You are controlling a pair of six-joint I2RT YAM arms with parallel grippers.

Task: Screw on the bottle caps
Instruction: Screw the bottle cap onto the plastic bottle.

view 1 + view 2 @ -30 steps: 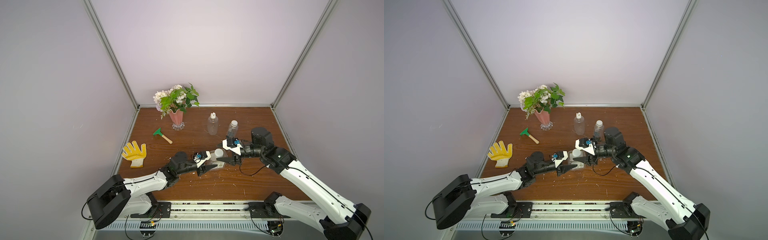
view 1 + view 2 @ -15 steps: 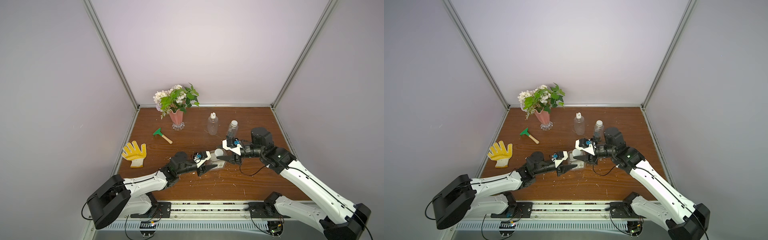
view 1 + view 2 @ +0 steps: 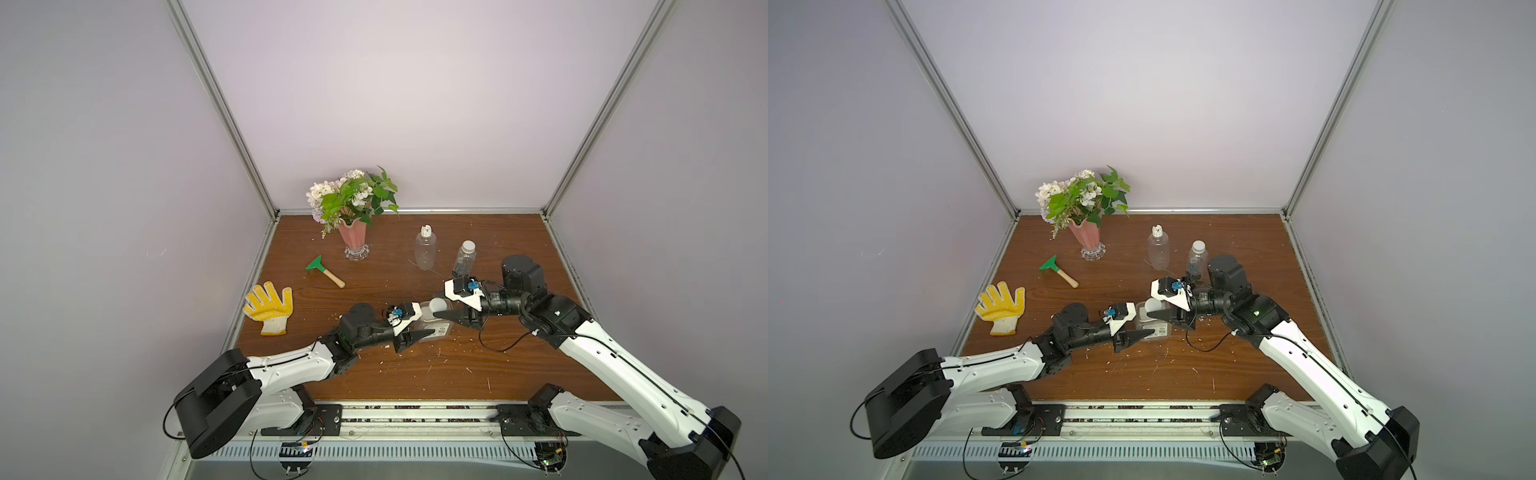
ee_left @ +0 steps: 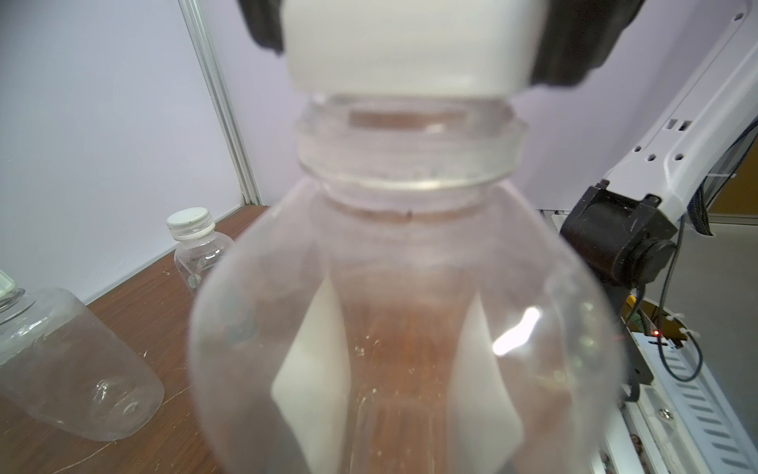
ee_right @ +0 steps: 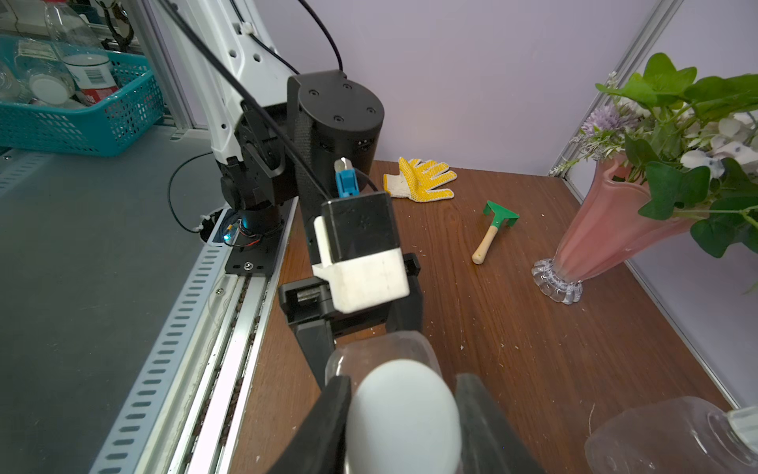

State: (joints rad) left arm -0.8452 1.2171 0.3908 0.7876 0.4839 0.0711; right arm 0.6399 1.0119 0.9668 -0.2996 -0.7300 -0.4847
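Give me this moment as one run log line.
phase: capping | left pincer: shut on square bottle | right pincer: shut on white cap atop its neck, threads showing | rounded bottle, slim bottle: capped, upright

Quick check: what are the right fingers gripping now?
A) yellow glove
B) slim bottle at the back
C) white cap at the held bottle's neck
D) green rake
C: the right fingers press both sides of the white cap above the clear bottle.
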